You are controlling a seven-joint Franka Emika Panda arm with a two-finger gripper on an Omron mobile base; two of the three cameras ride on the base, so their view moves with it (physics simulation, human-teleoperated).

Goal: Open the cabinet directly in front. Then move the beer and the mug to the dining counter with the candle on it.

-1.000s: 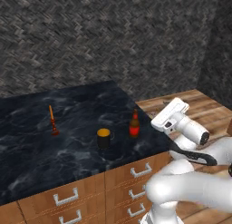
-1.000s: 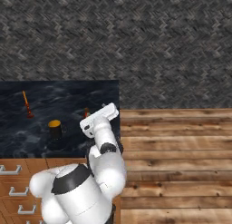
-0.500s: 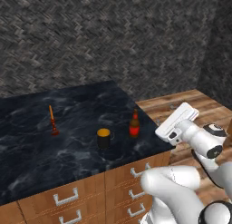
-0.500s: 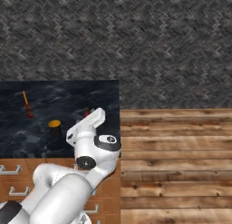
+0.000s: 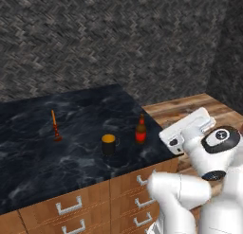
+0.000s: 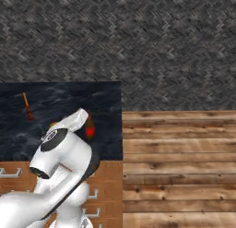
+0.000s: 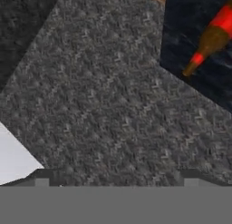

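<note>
Dark herringbone stone wall behind, plank floor [image 6: 179,158] to one side, and the dining counter [image 5: 28,166] with its black marbled top over brown drawers [image 5: 71,207] with silver handles.

Gripper [image 7: 115,175] raised off the counter's corner, near the white hand seen in the left base view; jaws spread wide, two dark tips far apart at the bottom of the hand view, nothing between them, nothing gripped.

Beer [image 5: 141,130] standing upright on the stone top near its corner, just beyond the hand and closest to it of the three things; apart from the gripper, untouched. Seen again from the hand view [image 7: 210,39] off toward the upper right, lying slantwise in that rolled picture, and partly behind the arm in the right base view [image 6: 90,126].

Mug [image 5: 109,145] upright, farther from the gripper than the beer and near it, not touching.

Candle [image 5: 54,125] upright, farthest away, well apart from mug and gripper.
</note>
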